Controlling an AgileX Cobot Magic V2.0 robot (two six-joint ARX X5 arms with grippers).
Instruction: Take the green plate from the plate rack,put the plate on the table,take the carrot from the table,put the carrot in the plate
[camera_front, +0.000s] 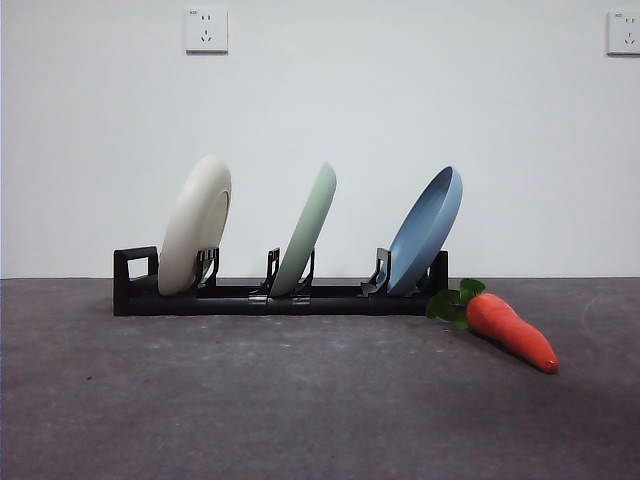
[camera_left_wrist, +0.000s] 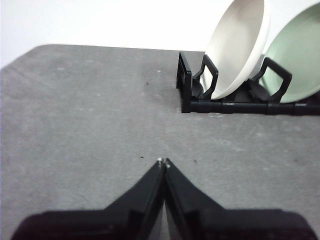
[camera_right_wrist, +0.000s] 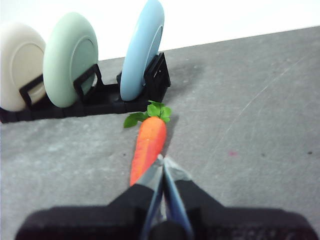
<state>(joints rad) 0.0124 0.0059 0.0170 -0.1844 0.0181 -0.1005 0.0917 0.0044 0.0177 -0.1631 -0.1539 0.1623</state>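
Note:
The green plate (camera_front: 308, 228) stands tilted in the middle slot of the black plate rack (camera_front: 250, 298), between a cream-white plate (camera_front: 195, 222) and a blue plate (camera_front: 428, 228). The carrot (camera_front: 508, 329) lies on the dark grey table (camera_front: 300, 400) just right of the rack, leaves toward the rack. My left gripper (camera_left_wrist: 163, 161) is shut and empty above the table, short of the rack's loop end (camera_left_wrist: 186, 82). My right gripper (camera_right_wrist: 162, 160) is shut and empty, above the table, well short of the carrot. The green plate shows in both wrist views (camera_left_wrist: 300, 60) (camera_right_wrist: 70, 57).
A white wall with two sockets (camera_front: 206, 30) stands behind the table. Bare table surface lies in front of the rack (camera_front: 280, 390) and to its left (camera_left_wrist: 90, 110). Neither arm shows in the front view.

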